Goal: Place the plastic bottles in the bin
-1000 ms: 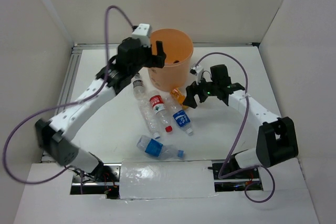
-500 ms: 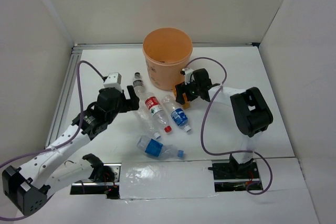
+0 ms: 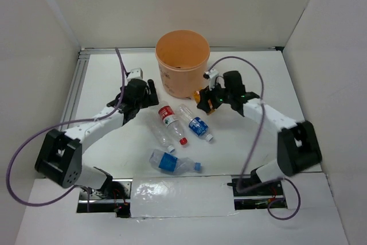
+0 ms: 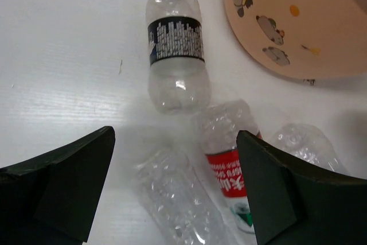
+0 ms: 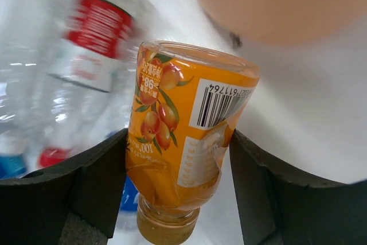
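Observation:
The orange bin (image 3: 182,61) stands at the back centre; its printed side shows in the left wrist view (image 4: 292,21). My right gripper (image 3: 205,100) is shut on the orange bottle (image 5: 180,136) just right of the bin's base, cap toward the camera. My left gripper (image 3: 150,97) is open, low over the bottles left of the bin. Ahead of it lies a dark-label bottle (image 4: 176,44). Between its fingers lie a plain clear bottle (image 4: 178,199) and a red-label bottle (image 4: 232,170). The red-label bottle (image 3: 171,120), a blue-label bottle (image 3: 196,124) and another blue-label bottle (image 3: 171,162) lie on the table.
White walls enclose the table on three sides. A metal rail (image 3: 74,93) runs along the left edge. Purple cables loop from both arms. A white taped strip (image 3: 180,196) lies at the near edge between the arm bases.
My left gripper left the bin's rim, swung back left, then came down over the bottles left of the bin. My right gripper has closed in on the orange bottle.

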`<action>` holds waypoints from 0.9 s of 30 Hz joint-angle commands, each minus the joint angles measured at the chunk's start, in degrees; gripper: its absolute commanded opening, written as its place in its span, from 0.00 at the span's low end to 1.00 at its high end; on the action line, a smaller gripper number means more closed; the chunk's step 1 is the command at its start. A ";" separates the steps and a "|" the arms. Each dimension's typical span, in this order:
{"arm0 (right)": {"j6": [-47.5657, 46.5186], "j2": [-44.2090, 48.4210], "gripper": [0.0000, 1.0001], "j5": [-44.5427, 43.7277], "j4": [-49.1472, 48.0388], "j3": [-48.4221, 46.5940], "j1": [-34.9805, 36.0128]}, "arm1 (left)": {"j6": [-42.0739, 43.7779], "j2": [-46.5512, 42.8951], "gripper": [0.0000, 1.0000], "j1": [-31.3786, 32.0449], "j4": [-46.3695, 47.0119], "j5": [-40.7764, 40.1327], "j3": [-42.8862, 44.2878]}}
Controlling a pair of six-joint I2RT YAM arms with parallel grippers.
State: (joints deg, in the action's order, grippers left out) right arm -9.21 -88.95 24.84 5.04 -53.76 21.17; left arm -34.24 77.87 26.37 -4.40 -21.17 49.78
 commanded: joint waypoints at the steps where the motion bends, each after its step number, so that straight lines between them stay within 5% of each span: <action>1: -9.64 17.26 0.32 10.83 7.86 -1.26 -0.95 | 3.38 5.95 1.00 -1.93 7.57 2.10 6.28; 6: -15.05 25.84 0.31 16.03 12.10 -8.10 -0.95 | 4.62 12.83 1.00 -3.69 8.70 2.71 11.30; 15: -11.71 -1.99 0.43 9.53 3.57 -38.67 0.19 | 5.76 20.65 1.00 -5.45 9.41 5.70 13.85; 19: -12.23 -15.09 0.69 9.00 7.70 -51.86 -0.34 | 5.76 21.98 1.00 -5.45 9.94 6.23 14.38; 20: -11.54 -18.07 0.90 9.00 9.01 -55.37 -0.34 | 5.76 22.59 1.00 -5.97 9.94 6.23 14.38; 21: -11.53 -18.89 0.98 8.48 9.63 -56.53 -0.34 | 5.76 22.59 1.00 -5.98 9.94 6.23 14.38; 27: -10.92 -12.42 1.00 8.47 9.64 -51.82 -2.00 | 6.38 26.10 0.99 -5.98 9.94 7.36 15.70</action>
State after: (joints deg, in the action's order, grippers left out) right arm -20.75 -110.15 33.08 16.32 -105.27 20.49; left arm -29.74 102.19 20.75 2.26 -14.72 63.09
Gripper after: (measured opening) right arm 0.999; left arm 0.995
